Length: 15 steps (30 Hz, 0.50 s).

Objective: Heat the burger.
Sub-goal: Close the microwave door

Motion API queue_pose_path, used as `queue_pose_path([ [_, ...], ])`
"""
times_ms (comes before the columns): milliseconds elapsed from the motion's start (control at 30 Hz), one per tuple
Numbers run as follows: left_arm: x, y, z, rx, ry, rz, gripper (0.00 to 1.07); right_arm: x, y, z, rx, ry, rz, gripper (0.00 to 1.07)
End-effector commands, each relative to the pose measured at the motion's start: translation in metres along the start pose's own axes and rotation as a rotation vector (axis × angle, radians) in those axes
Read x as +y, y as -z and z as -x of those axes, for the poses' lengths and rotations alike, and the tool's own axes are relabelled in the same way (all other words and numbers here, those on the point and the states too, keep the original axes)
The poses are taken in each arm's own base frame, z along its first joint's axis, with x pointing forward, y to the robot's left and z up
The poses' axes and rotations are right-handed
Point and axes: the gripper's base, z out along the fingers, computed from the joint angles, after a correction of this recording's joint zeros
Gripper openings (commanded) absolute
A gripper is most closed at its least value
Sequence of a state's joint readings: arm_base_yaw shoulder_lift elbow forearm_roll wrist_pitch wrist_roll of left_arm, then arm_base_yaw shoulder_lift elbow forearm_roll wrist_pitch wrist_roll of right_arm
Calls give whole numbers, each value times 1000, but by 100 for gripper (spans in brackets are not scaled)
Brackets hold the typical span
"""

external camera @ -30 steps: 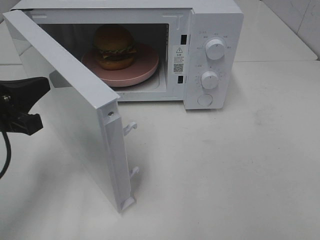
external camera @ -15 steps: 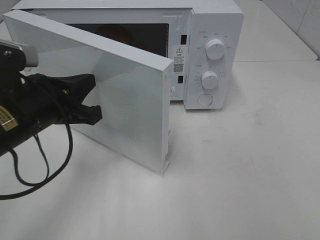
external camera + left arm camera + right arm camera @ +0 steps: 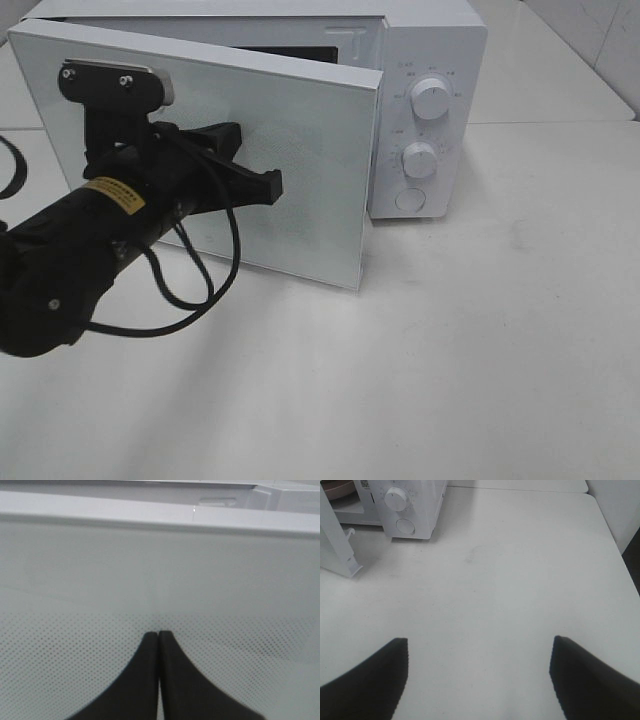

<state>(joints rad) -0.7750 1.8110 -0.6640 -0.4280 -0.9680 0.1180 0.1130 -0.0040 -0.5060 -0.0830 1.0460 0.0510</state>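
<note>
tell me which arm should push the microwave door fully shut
Left: the left gripper, shut, is right at the almost-closed microwave door; the right gripper hangs open over the table.

table (image 3: 480, 350): white, faintly scuffed | wall (image 3: 615, 25): pale tiles, far right | light: soft, even

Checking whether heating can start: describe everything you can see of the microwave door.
The microwave door is a flat white panel, its face finely dotted, hinged on the left side in the high view. It stands ajar, the free edge short of the control panel. The shut left tool rests its tips against the outer face.
</note>
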Motion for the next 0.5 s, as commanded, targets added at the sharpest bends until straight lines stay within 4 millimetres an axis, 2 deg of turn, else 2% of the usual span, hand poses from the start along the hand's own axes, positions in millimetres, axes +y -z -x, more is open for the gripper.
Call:
queue_pose_path([
  [33,-6,-9,4,-13,0,26,0,-1,3,-1,-37,-8,-11,76],
  [500,-22,-59,16,-18,-6,132,0,-1,3,-1,-37,-8,-11,76],
])
